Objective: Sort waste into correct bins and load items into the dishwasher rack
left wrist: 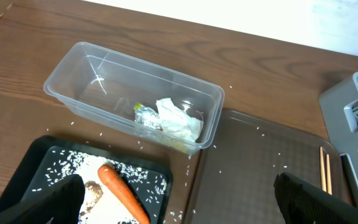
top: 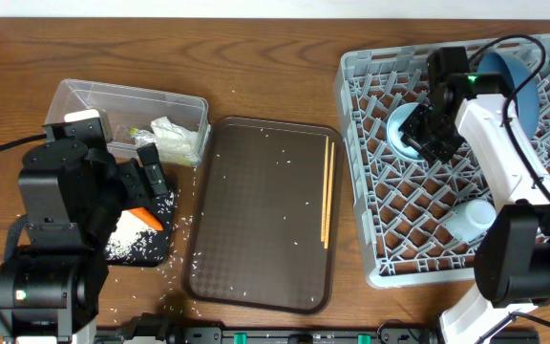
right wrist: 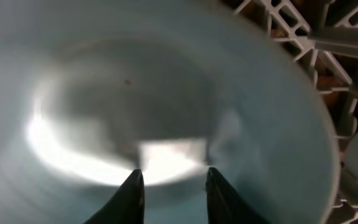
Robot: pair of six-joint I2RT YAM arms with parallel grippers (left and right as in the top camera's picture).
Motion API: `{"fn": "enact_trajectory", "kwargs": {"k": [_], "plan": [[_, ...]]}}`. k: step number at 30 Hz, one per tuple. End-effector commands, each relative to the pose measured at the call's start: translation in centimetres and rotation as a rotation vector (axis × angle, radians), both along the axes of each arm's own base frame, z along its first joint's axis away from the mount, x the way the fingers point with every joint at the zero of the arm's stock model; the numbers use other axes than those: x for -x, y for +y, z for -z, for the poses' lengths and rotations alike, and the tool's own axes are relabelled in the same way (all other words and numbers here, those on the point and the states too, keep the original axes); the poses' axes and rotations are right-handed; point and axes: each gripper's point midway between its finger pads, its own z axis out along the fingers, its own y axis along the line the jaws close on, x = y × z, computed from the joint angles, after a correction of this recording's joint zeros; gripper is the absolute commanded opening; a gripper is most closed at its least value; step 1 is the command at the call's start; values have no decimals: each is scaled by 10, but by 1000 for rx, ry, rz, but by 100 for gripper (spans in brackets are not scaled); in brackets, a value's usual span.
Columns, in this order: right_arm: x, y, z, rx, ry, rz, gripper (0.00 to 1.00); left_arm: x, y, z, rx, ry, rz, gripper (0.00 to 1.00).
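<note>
Light blue cup sits in the dishwasher rack, back-middle part, its mouth facing your right wrist camera so the inside fills that view. Your right gripper is right at it, fingers parted a little, only the cup's bright floor showing in the gap and nothing pinched; can't tell if the tips touch the cup. Same rack: dark blue dish stands on edge in the back right corner, and a small pale cup is near the front, just beside your right arm. Left of the rack is the brown serving tray, with chopsticks along its right edge and a few grains on it. Further left, the clear tub holds crumpled white paper with the green-yellow wrapper touching it. Just in front, the black tray holds the carrot piece, a brown lump and a rice patch, with more grains loose on the table. Your left gripper hangs above the black tray, jaws spread wide, holding nothing.
</note>
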Motion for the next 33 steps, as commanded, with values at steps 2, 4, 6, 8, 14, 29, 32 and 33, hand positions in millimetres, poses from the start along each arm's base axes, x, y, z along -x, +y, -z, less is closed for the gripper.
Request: {"fn": "enact_trajectory", "kwargs": {"k": [2, 4, 6, 8, 14, 29, 32, 33], "plan": [[-3, -12, 1, 42, -13, 24, 26, 0, 3, -1, 2, -3, -17, 98], [-16, -10, -7, 39, -73, -53, 24, 0, 3, -1, 2, -3, -17, 98], [-26, -10, -21, 42, -120, -90, 24, 0, 3, -1, 2, -3, -17, 98], [-31, -8, -43, 42, -161, -106, 24, 0, 3, -1, 2, -3, -17, 98], [-14, -11, -83, 43, -185, -97, 31, 0, 3, -1, 2, -3, -17, 98], [27, -25, -11, -4, -6, -52, 34, 0, 3, -1, 2, -3, -17, 98], [22, -16, 7, -50, -37, -42, 31, 0, 3, -1, 2, -3, -17, 98], [24, -16, 13, -53, -32, -28, 30, 0, 3, -1, 2, -3, -17, 98]]}}
